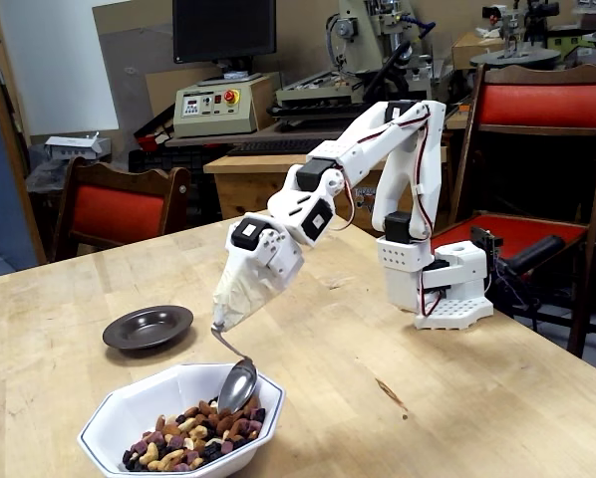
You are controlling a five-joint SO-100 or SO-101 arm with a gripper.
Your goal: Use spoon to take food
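I see the spoon (236,382), shiny silver, thin bent handle, upper end wrapped in beige tape. It hangs steeply, bowl end down, tip touching the food (200,432) at the pile's right side. The food is small tan nuts mixed with dark purple-brown pieces, heaped inside a white octagonal bowl (129,408).

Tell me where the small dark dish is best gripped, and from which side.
Pinch the dark dish by its wide flat rim, probably on the edge facing the gripper, coming from above. It lies upright and shallow on the table, so only the rim offers something to pinch.
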